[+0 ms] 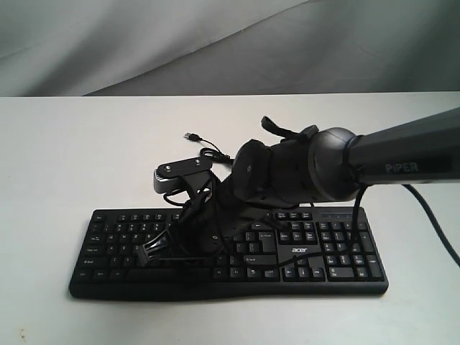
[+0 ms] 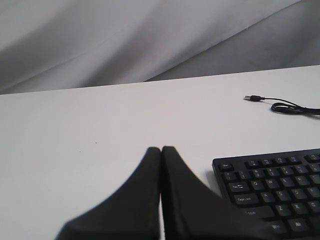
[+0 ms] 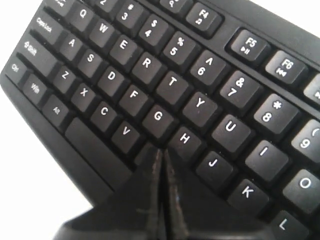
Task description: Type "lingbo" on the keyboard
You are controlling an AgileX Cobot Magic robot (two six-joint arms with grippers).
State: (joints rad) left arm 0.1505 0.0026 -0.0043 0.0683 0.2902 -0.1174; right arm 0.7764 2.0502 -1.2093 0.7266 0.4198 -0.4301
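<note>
**Fig.** Two-arm typing set-up, three views. The keyboard (image 1: 323,251) is black and full-size w/ white legends. It lies flat on the white table (image 1: 72,144) at near centre, long axis left–right, num. pad at the right end. An "acer" logo (image 1: 299,249) sits above the arrow keys. The thin black cable (image 1: 210,152) shows on the table far of the keyboard, partly hidden by the arm. It ends in a USB plug (image 1: 191,135) lying loose on the table top.

The right arm (image 1: 402,154), marked "PiPER", enters from the right and reaches across the middle. Its wrist is over the letter block and hides the centre keys in the ext. view.

- **Right gripper** (image 3: 161,151): fingers (image 3: 142,195) are pressed together along their length, no gap, nothing held. The tips sit at the bottom letter row, just near of G and H and right of V, covering the key there. Whether the tips press that key or only meet it: cannot tell.
- **Left gripper** (image 2: 161,149): fingers (image 2: 137,200) are likewise flat against each other, w/ nothing between them. It is over bare table beside the keyboard's Esc-corner end, apart from it, and outside the ext. view.

Background: grey draped cloth (image 1: 144,43) beyond the table's far edge.
</note>
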